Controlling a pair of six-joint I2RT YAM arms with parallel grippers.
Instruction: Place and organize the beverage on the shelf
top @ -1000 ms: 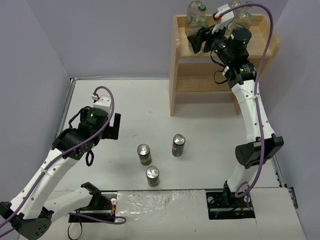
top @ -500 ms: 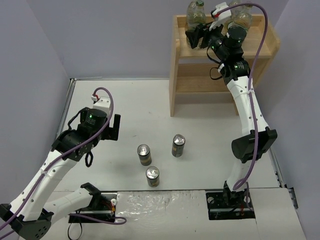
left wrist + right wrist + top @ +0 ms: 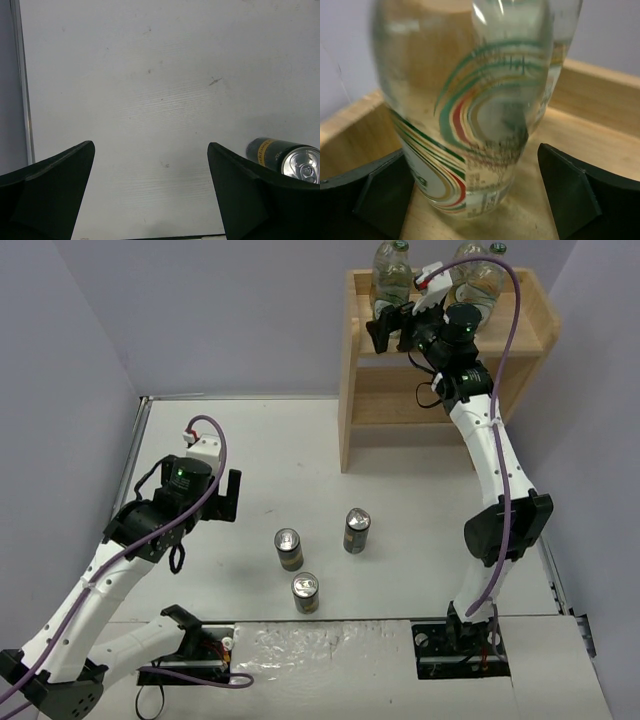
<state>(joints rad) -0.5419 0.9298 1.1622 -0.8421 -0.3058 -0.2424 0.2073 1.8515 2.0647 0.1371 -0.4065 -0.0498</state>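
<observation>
The fingers of the right gripper are standing open around, not gripping, a clear bottle with green-and-red label stripes at the shelf's top left corner. A crooked retreat risks toppling it. The left gripper is hanging open, empty. 3 dark cans are waiting toward the table's front edge.

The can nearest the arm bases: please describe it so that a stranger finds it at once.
Start at the white table before the wooden shelf. Three dark silver-topped cans stand there. This can stands nearest the arm bases, lowest in the top view.
</observation>
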